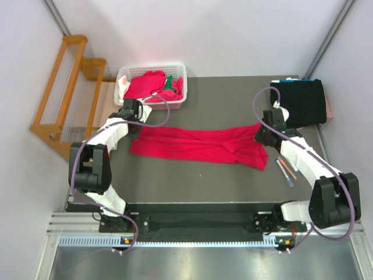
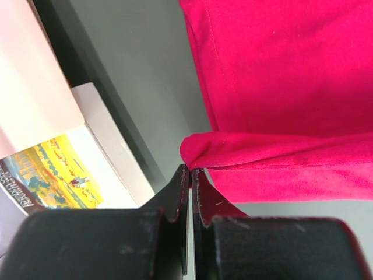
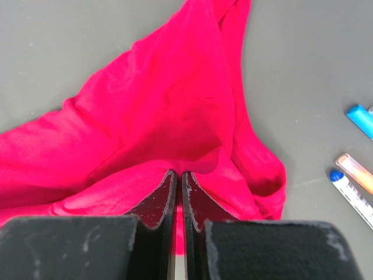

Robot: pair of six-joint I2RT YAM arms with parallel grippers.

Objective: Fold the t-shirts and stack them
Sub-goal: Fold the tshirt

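My left gripper (image 2: 189,169) has two black, hard fingers with scratched edges. They are pressed almost together and pinch a rolled corner of the red t-shirt (image 2: 280,87). My right gripper (image 3: 178,173) looks the same. Its fingers are squeezed tight too, and a strip of red cloth shows in the thin gap between them.

The red t-shirt is soft and a bit fuzzy, with a sewn hem along one edge. From above it lies in the middle of the picture as a long, lumpy band on the table (image 1: 204,186), stretched between my two grippers. The table top is dark grey, flat and smooth.

At the lower left of my left wrist view sits a flat white thing (image 2: 111,146) with a yellow and blue picture on it. At the right edge of my right wrist view lie some thin pens (image 3: 352,172) with blue tips, near the cloth but not touching it.

Farther back, at the upper left from above, a white basket (image 1: 124,72) with holes in its sides holds more t-shirts (image 1: 145,84), mostly red, with bits of green and white. At the upper right lies a black t-shirt (image 1: 300,102), flat and square. A wooden rack (image 1: 61,87) stands past the table at the far left.
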